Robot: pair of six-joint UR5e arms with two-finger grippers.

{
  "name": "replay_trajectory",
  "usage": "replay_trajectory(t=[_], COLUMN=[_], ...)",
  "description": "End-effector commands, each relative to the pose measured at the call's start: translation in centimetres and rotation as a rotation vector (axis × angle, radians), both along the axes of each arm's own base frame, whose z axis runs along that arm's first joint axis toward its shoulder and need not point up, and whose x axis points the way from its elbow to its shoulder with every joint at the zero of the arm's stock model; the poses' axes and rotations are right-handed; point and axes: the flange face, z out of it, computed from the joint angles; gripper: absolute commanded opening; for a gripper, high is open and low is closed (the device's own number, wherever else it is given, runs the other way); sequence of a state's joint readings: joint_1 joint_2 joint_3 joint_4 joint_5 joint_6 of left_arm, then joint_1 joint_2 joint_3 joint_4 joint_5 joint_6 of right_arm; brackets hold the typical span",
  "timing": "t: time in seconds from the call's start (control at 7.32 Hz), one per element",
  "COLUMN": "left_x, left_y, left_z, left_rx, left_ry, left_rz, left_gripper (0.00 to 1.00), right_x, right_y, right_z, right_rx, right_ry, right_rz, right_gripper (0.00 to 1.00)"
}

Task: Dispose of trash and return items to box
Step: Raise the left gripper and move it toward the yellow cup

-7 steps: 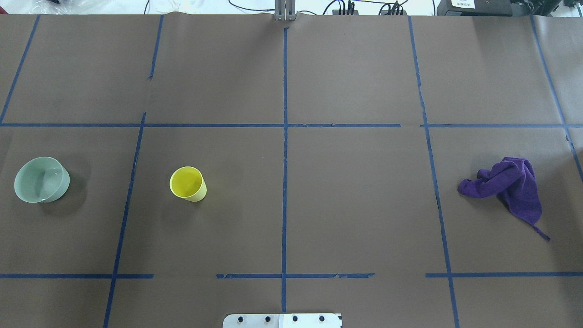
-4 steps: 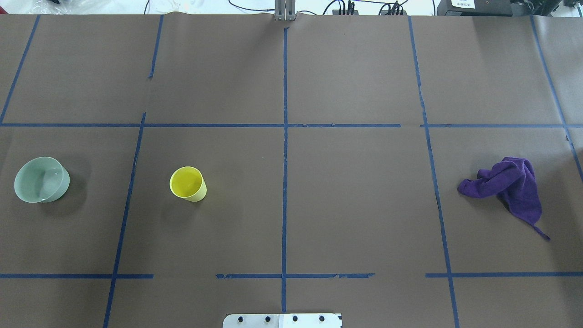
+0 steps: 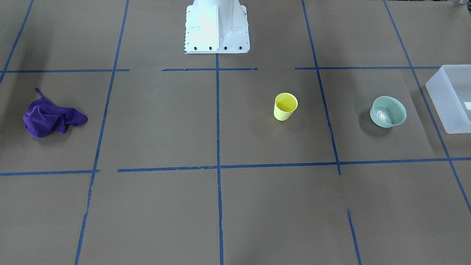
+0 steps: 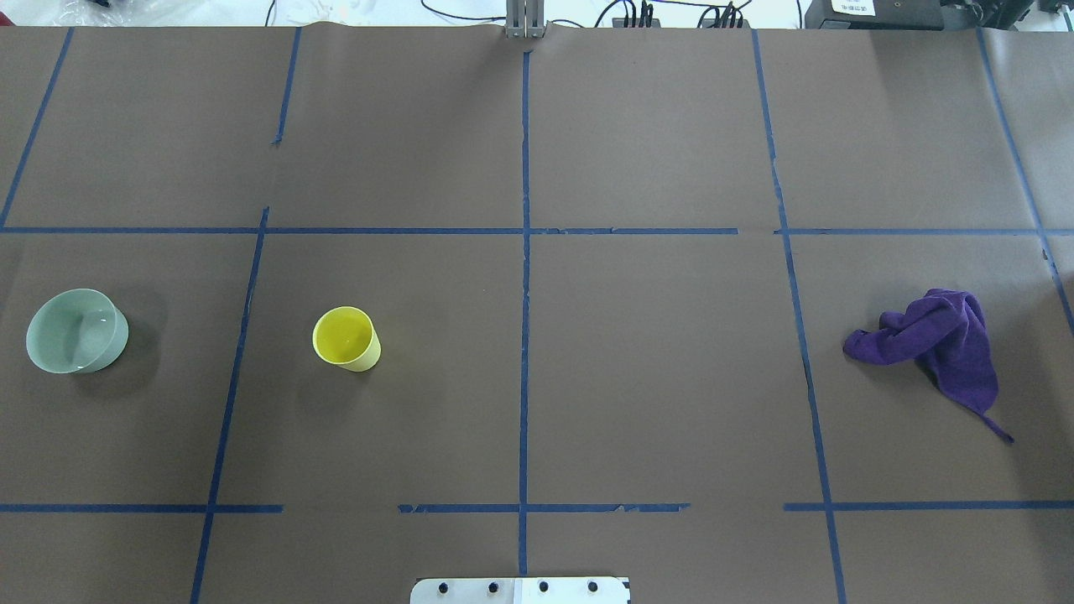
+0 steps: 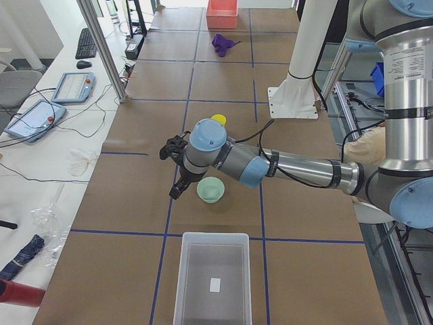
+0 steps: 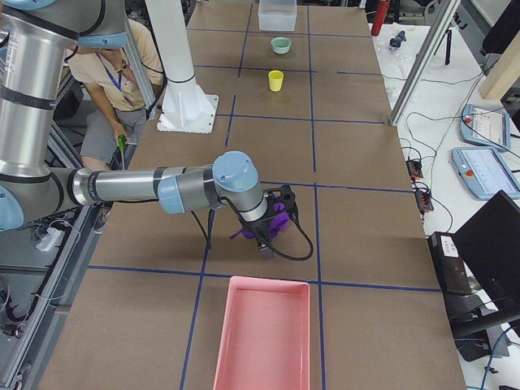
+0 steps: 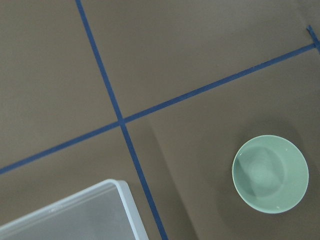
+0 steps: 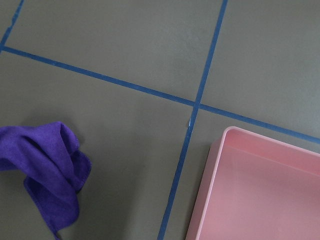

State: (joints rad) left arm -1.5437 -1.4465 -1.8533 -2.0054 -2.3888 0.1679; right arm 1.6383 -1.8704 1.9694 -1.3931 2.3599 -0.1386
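The pale-yellow cup [image 4: 346, 338] stands upright left of the table's middle. It also shows in the front view [image 3: 285, 106]. The mint-green bowl [image 4: 76, 330] sits upright near the left edge, with its white emblem visible in the front view [image 3: 388, 111]. It also shows in the left wrist view [image 7: 270, 173]. The frosted box [image 3: 441, 106] stands beyond the bowl, and its corner shows in the left wrist view [image 7: 117, 184]. My left gripper [image 5: 177, 183] hangs above the table beside the bowl. My right gripper [image 6: 272, 236] hangs over a purple cloth [image 4: 935, 344]. I cannot tell whether either is open or shut.
A pink tray [image 6: 268, 280] lies at the table's right end, close to the purple cloth [image 8: 45, 165]. Its corner shows in the right wrist view [image 8: 215, 165]. Blue tape lines grid the brown table. The robot's white base [image 3: 216, 25] stands at the near middle edge.
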Motion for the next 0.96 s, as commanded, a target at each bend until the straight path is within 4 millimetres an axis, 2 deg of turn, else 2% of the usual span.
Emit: replay_trajectory(t=[0.0, 0.14, 0.27, 0.55, 0.68, 0.82], left_x=[1.2, 1.7, 7.2, 17.0, 22.1, 27.0], left_y=[-1.2, -0.6, 0.2, 0.5, 1.3, 3.1], left_z=[-3.9, -5.6, -8.1, -11.3, -11.7, -13.2], left_rx=[0.235, 0.126, 0.065, -0.014, -0.043, -0.052], left_ry=[0.025, 0.194, 0.351, 0.395, 0.398, 0.39], left_rz=[0.028, -0.069, -0.067, -0.147, -0.175, -0.258], left_gripper=[1.0, 1.0, 1.0, 1.0, 1.0, 1.0], right_x=[-0.5, -0.5, -0.5, -0.4, -0.5, -0.5], right_y=[0.1, 0.0, 0.0, 0.1, 0.2, 0.3], right_z=[-0.1, -0.1, -0.1, 0.0, 0.1, 0.1], right_rx=[-0.002, 0.001, 0.001, 0.0, 0.002, 0.001], right_ry=[-0.078, -0.078, -0.078, -0.077, -0.075, -0.077], right_rz=[-0.001, -0.002, -0.002, -0.002, -0.006, -0.007], right_gripper=[1.0, 1.0, 1.0, 1.0, 1.0, 1.0])
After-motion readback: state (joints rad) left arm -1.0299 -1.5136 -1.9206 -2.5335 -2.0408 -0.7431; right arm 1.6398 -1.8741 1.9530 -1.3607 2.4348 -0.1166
